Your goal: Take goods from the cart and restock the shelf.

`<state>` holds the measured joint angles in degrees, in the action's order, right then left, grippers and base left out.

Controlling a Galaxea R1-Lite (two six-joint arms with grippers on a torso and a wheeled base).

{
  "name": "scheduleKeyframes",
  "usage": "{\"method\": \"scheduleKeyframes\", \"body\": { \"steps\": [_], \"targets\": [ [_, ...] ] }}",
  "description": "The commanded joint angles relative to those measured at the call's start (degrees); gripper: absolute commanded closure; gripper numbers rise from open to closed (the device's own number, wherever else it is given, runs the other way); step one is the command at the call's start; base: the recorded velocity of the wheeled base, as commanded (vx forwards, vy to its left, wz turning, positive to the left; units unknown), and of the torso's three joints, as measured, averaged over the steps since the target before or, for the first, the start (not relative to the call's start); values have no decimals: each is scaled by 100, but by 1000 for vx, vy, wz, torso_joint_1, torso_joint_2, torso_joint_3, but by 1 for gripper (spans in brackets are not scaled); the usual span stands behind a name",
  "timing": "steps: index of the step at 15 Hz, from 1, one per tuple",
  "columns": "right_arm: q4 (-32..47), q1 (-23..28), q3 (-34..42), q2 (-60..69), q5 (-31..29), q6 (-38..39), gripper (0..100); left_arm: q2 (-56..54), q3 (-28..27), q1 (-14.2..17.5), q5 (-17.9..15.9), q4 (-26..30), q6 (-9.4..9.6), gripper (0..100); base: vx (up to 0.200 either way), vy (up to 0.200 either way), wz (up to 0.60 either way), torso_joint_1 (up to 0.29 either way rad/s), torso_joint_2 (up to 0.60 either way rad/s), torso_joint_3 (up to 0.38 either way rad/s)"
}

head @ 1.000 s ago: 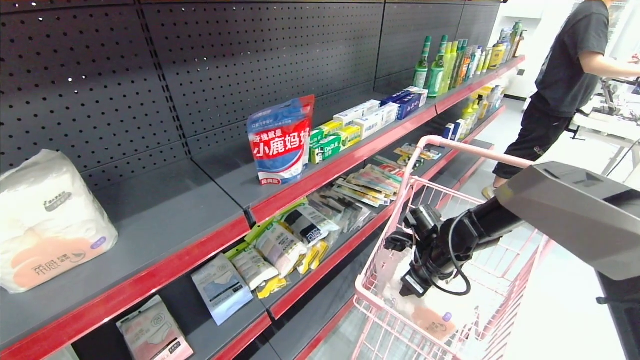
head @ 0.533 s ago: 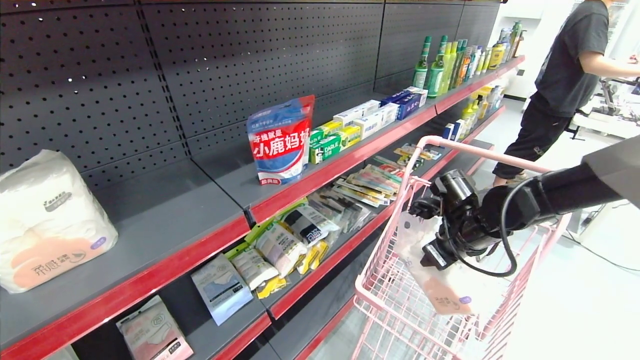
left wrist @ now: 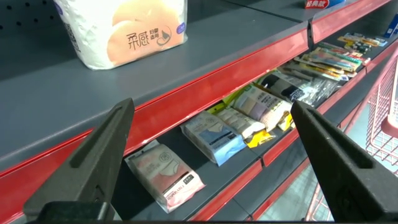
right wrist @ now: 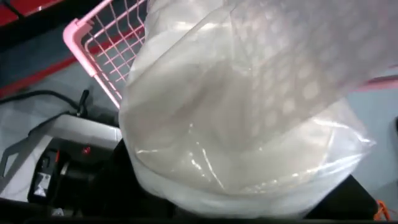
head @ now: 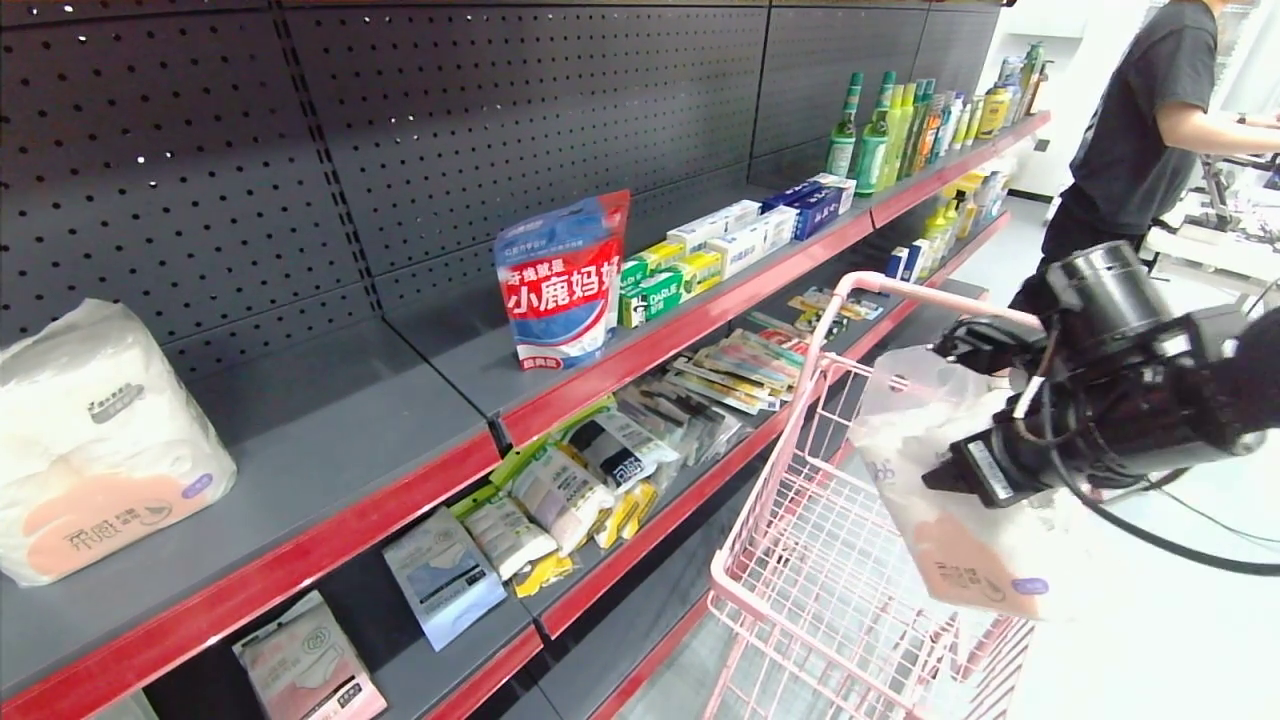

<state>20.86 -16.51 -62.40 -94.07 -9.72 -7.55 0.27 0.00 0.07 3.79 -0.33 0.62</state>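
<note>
Tissue pack (head: 905, 450) hangs over the cart (head: 735, 595), grasped by right tool (head: 965, 350); left tool (left wrist: 211, 104) released

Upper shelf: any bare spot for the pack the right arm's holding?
Bare grey shelf board between the white wrapped tissue bundle and the red-and-blue stand-up pouch. Right of the pouch: crowded with green-and-white boxes; lower tier packed with flat packets.

The grey shelf (head: 340, 420) carries a tissue pack (head: 95, 440), a red-and-blue pouch (head: 562, 280), boxes (head: 720, 240) and bottles (head: 885, 125); packets (head: 560, 490) lie on the tier below.
</note>
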Motion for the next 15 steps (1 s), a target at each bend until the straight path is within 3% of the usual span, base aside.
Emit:
{"method": "scheduleKeyframes", "body": {
  "steps": [1,6,7,10,15],
  "targets": [
    [41,-2,334,1401,-92,87,100,8,0,1,-1,-2,-1,0,0,0,0,0,0,0],
    [173,104,1336,3835,-874,-159,100,0,0,1,-1,-2,-1,0,0,0,0,0,0,0],
    [314,429,1389,4134,-953,-283,100,0,0,1,-1,-2,-1,0,0,0,0,0,0,0],
    [525,1132,1433,4705,-777,-379,100,0,0,1,-1,-2,-1,0,0,0,0,0,0,0],
    [648,1167,1846,5241,-777,-555,100,0,0,1,-1,-2,-1,0,0,0,0,0,0,0]
  ]
}}
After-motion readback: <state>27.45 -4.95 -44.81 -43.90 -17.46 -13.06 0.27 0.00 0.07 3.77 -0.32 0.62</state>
